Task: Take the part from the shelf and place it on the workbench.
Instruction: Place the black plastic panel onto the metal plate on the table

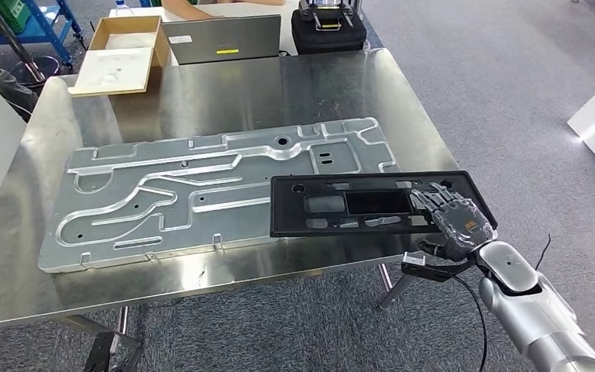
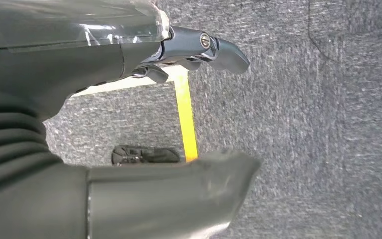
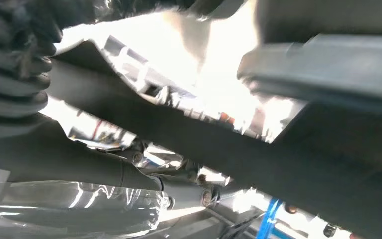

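With my right hand [image 1: 455, 221] open at its end, the black panel [image 1: 372, 204] lies flat over the workbench [image 1: 225, 93] ahead, left hand's [image 2: 194, 50] fingers uncertain.

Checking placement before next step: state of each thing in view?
black part: flat on the workbench, overlapping the aluminium plate, one end past the table edge
right robot hand: open at the part's end
left robot hand: holding nothing
cardboard box: open

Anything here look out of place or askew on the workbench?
Mildly, yes. The black part, with the open right hand at its end, lies partly on the large aluminium plate, and its right end juts past the workbench edge over the floor. It isn't flat on bare table.
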You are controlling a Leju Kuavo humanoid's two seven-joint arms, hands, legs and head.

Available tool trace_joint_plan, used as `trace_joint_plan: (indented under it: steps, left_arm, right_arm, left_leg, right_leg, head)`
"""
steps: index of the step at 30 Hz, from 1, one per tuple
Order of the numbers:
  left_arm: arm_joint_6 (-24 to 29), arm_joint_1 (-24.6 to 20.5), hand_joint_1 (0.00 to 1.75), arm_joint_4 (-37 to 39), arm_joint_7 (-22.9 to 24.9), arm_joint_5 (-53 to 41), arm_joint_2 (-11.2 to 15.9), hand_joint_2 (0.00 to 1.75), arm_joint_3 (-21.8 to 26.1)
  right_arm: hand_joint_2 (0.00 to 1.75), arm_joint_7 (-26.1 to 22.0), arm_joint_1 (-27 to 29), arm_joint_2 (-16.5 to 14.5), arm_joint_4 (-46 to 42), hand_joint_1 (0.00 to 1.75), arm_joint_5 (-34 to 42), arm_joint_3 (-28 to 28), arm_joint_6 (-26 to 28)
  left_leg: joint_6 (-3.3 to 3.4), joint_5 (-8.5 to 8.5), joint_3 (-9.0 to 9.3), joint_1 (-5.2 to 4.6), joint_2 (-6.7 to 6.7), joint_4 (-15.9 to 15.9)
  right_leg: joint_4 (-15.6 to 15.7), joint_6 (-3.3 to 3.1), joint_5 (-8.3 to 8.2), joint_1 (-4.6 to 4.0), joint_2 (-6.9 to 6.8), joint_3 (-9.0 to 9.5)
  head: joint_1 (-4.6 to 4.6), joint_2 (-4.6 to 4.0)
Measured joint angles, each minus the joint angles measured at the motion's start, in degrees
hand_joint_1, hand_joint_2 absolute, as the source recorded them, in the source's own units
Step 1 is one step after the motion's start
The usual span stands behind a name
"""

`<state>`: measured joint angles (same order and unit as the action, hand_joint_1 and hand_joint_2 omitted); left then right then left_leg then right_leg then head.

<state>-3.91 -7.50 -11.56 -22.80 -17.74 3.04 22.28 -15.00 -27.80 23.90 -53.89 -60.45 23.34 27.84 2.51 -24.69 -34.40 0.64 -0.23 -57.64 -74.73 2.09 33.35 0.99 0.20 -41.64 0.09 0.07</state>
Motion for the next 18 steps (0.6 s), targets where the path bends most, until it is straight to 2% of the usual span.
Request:
trace_joint_plan:
  steps: [1, 3, 4, 5, 7, 8, 10, 12, 13, 14, 15, 16, 17, 18]
  left_arm:
    - [0.20, -0.02, 0.00, 0.00, 0.15, -0.25, -0.03, 0.00, -0.06]
    - [0.25, -0.13, 0.00, 0.00, 0.51, -0.61, -0.10, 0.00, -0.12]
    - [0.24, -0.24, 0.00, -0.01, 0.73, -0.74, -0.14, 0.00, -0.13]
    - [0.23, -0.36, 0.00, -0.02, 0.93, -0.87, -0.15, 0.00, -0.14]
    - [0.23, -0.55, 0.00, -0.05, 1.26, -1.11, -0.19, 0.00, -0.14]
    - [0.23, -0.62, 0.00, -0.08, 1.36, -1.26, -0.22, 0.00, -0.14]
    - [0.23, -0.76, 0.00, -0.14, 1.48, -1.49, -0.30, 0.00, -0.16]
    - [0.24, -0.88, 0.00, -0.17, 1.52, -1.61, -0.34, 0.00, -0.20]
    - [0.25, -0.89, 0.00, -0.17, 1.56, -1.70, -0.37, 0.00, -0.20]
    - [0.26, -0.85, 0.00, -0.17, 1.60, -1.82, -0.39, 0.00, -0.20]
    - [0.26, -0.82, 0.00, -0.17, 1.63, -1.93, -0.42, 0.00, -0.20]
    - [0.26, -0.81, 0.00, -0.17, 1.65, -2.02, -0.45, 0.00, -0.20]
    - [0.26, -0.82, 0.00, -0.17, 1.66, -2.06, -0.48, 0.00, -0.20]
    - [0.26, -0.85, 0.00, -0.17, 1.66, -2.08, -0.49, 0.00, -0.20]
  right_arm:
    - [0.00, -0.72, 0.42, -0.13, -0.08, 0.00, 0.81, -0.38, 0.33]
    - [0.00, -1.96, 1.01, -0.50, -0.90, 0.00, 2.46, -1.21, 1.25]
    - [0.00, -2.45, 1.31, -0.82, -1.88, 0.00, 3.20, -1.62, 1.77]
    - [0.00, -2.83, 1.72, -1.19, -3.21, 0.00, 3.88, -1.98, 2.19]
    - [0.00, -3.31, 2.74, -2.02, -6.45, 0.00, 4.85, -2.54, 2.63]
    - [0.00, -3.47, 3.23, -2.41, -8.13, 0.00, 5.18, -2.76, 2.68]
    - [0.00, -3.71, 3.82, -3.14, -11.18, 0.00, 5.53, -3.12, 2.73]
    - [0.00, -3.94, 4.29, -3.76, -13.91, 0.00, 5.65, -3.35, 2.75]
    - [0.00, -4.14, 4.64, -4.03, -15.22, 0.00, 5.86, -3.40, 2.70]
    - [0.00, -4.44, 5.08, -4.31, -16.59, 0.00, 6.35, -3.41, 2.56]
    - [0.00, -4.75, 5.49, -4.59, -17.93, 0.00, 7.05, -3.43, 2.34]
    - [0.00, -5.04, 5.84, -4.86, -19.20, 0.00, 7.82, -3.44, 2.12]
    - [0.00, -5.25, 6.05, -5.09, -20.24, 0.00, 8.47, -3.46, 1.92]
    - [0.00, -5.37, 6.17, -5.29, -21.22, 0.00, 8.89, -3.49, 1.79]
  left_leg:
    - [-0.06, -0.04, 0.02, 0.00, -0.05, -0.08]
    - [-0.37, -0.25, 0.04, -0.02, -0.10, -0.38]
    - [-0.62, -0.39, -0.01, -0.10, -0.11, -0.59]
    - [-0.91, -0.48, -0.06, -0.18, -0.10, -0.72]
    - [-1.48, -0.48, -0.09, -0.31, -0.10, -0.70]
    - [-1.79, -0.53, -0.11, -0.29, -0.11, -0.67]
    - [-2.36, -1.86, -0.71, -0.21, -0.09, -2.30]
    - [-2.77, -5.33, -3.22, -0.09, -0.07, -8.22]
    - [-2.91, -7.19, -5.04, -0.06, -0.06, -12.27]
    - [-3.00, -8.30, -6.50, -0.04, -0.06, -15.46]
    - [-3.01, -8.36, -7.15, -0.03, -0.06, -16.87]
    - [-2.96, -7.64, -7.04, -0.03, -0.05, -16.68]
    - [-2.86, -6.41, -6.23, -0.03, -0.05, -15.05]
    - [-2.70, -4.66, -4.62, -0.04, -0.04, -11.84]
  right_leg:
    - [1.54, 0.03, -1.40, 0.11, -0.02, 0.70]
    - [9.22, -0.14, -5.22, 0.28, -0.09, 4.44]
    - [12.62, -0.35, -6.46, 0.19, -0.08, 6.06]
    - [14.78, -0.60, -7.05, 0.05, -0.08, 7.06]
    - [15.53, -1.18, -7.09, -0.30, -0.02, 7.28]
    - [15.64, -1.54, -7.18, -0.19, -0.03, 7.31]
    - [16.04, -2.41, -7.43, 0.06, -0.12, 7.49]
    - [16.26, -3.01, -7.55, 0.10, -0.23, 7.59]
    - [16.22, -3.15, -7.54, 0.01, -0.26, 7.56]
    - [16.16, -3.19, -7.50, -0.08, -0.28, 7.53]
    - [16.08, -3.24, -7.45, -0.17, -0.28, 7.52]
    - [15.99, -3.27, -7.41, -0.23, -0.27, 7.53]
    - [15.92, -3.28, -7.37, -0.26, -0.24, 7.55]
    - [15.85, -3.24, -7.31, -0.29, -0.20, 7.60]
  head:
    - [0.00, 0.00]
    - [0.00, 0.00]
    - [-0.01, 0.00]
    - [-0.01, 0.00]
    - [-0.01, 0.00]
    - [-0.01, 0.00]
    - [-0.01, 0.00]
    - [-0.01, 0.00]
    - [-0.01, 0.00]
    - [-0.01, 0.00]
    - [-0.01, 0.00]
    - [-0.02, 0.00]
    - [-0.02, 0.00]
    - [-0.02, 0.00]
